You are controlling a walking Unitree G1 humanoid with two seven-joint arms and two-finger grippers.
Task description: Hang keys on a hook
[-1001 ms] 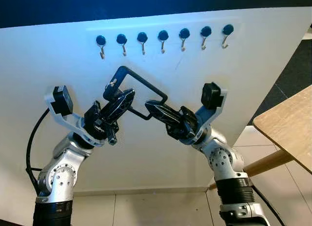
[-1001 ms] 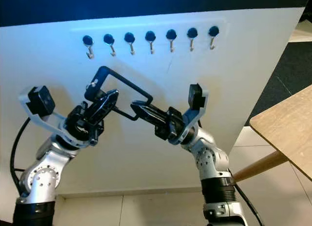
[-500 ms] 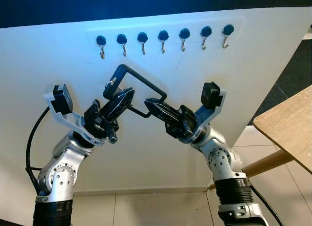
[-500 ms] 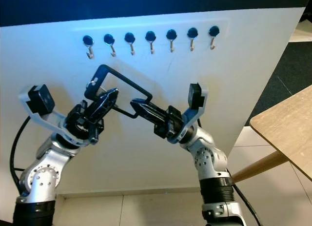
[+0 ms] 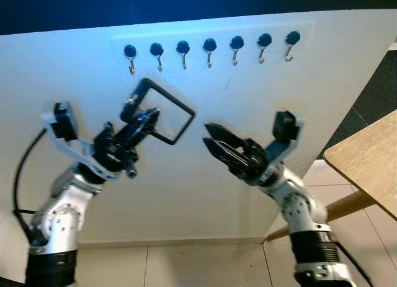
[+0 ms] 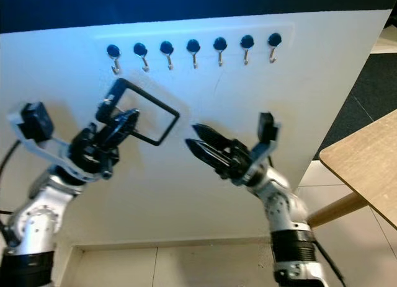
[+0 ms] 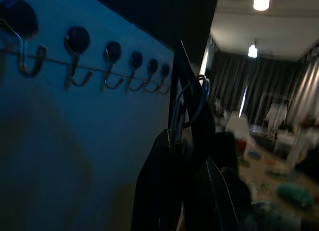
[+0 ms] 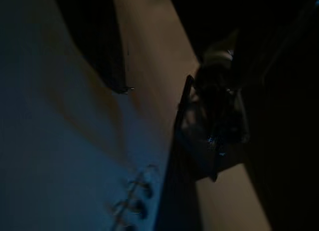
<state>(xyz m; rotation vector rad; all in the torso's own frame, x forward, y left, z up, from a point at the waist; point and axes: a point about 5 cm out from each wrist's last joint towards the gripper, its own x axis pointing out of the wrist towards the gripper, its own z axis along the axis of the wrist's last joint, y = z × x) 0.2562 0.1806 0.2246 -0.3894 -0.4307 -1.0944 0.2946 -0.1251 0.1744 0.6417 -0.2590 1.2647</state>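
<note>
Seven metal hooks on dark round bases (image 5: pixel 209 49) run in a row high on the white board (image 5: pixel 205 181). My left gripper (image 5: pixel 147 118) is shut on a black rectangular loop (image 5: pixel 169 98) that carries a small silver key ring (image 5: pixel 131 101). It holds the loop tilted, just below the leftmost hooks (image 5: pixel 129 54). My right gripper (image 5: pixel 209 136) hangs open to the right of the loop, apart from it. In the left wrist view the key ring (image 7: pixel 197 99) sits beside the black loop (image 7: pixel 177 86), with the hooks (image 7: pixel 112 59) to one side.
A wooden table (image 5: pixel 369 160) with a slanted leg (image 5: pixel 347 203) juts in at the right. Tiled floor (image 5: pixel 186 265) lies below the board. The right wrist view is dark; my left gripper (image 8: pixel 214 123) with the loop can be made out.
My right gripper has let go of the loop and drawn back to the right. The left gripper has carried the loop up and left, closer to the leftmost hooks.
</note>
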